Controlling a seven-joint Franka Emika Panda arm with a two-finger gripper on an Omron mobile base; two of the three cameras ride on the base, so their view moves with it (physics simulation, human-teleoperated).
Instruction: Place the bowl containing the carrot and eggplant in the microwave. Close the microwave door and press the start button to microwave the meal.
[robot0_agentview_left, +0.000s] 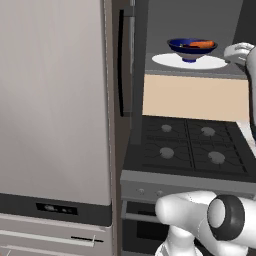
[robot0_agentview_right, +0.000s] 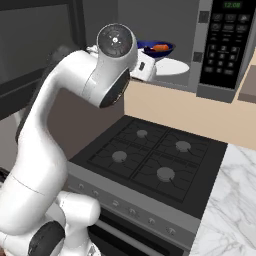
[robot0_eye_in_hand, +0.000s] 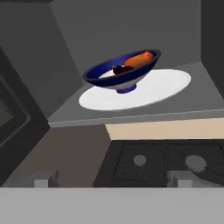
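Note:
The dark blue bowl (robot0_eye_in_hand: 124, 72) stands on the white turntable (robot0_eye_in_hand: 144, 89) inside the microwave (robot0_agentview_right: 227, 47), a little tilted in the hand view. The orange carrot (robot0_eye_in_hand: 139, 59) and the dark eggplant (robot0_eye_in_hand: 119, 69) lie in it. The bowl (robot0_agentview_left: 191, 48) also sits on the turntable (robot0_agentview_left: 190, 61) above the stove. The microwave door (robot0_agentview_left: 127, 60) is swung wide open to the left, edge-on, handle (robot0_agentview_left: 121, 62) outward. My gripper (robot0_eye_in_hand: 112, 179) is open, back from the bowl and outside the cavity, with nothing between its fingers.
A black four-burner stove (robot0_agentview_left: 190, 147) lies below the microwave, with a beige wall strip (robot0_agentview_left: 195, 97) between. A tall grey fridge (robot0_agentview_left: 55, 100) stands on the left. A marble counter (robot0_agentview_right: 230, 215) lies right of the stove. The microwave's keypad (robot0_agentview_right: 225, 35) is on its right side.

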